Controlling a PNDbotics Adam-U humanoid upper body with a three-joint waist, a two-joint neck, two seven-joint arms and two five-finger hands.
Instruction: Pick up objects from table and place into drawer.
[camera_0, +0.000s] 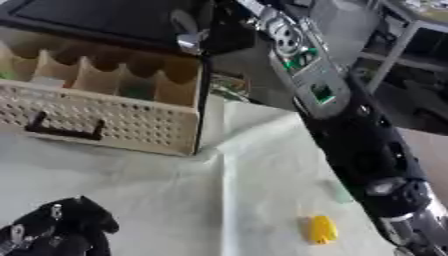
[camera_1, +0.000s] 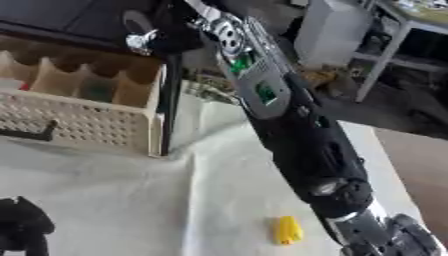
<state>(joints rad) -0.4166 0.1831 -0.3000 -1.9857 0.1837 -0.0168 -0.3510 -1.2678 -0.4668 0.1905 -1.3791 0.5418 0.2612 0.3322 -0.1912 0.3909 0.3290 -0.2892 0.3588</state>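
Left eye view: small yellow oblong object (camera_0: 322, 229) lies on wrinkled white cloth (camera_0: 262, 190), long axis near-upright; perforated beige drawer (camera_0: 105, 120) stands open; right hand (camera_0: 191, 37) unreadable, left hand (camera_0: 52, 232) curled, empty

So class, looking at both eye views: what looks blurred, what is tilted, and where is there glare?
Left eye view: the drawer and right arm are softly blurred, and the whole scene lies askew. Right eye view: the same blur, the cloth is bright and washed out, the yellow thing shows no detail, and metal by the right hand glints.
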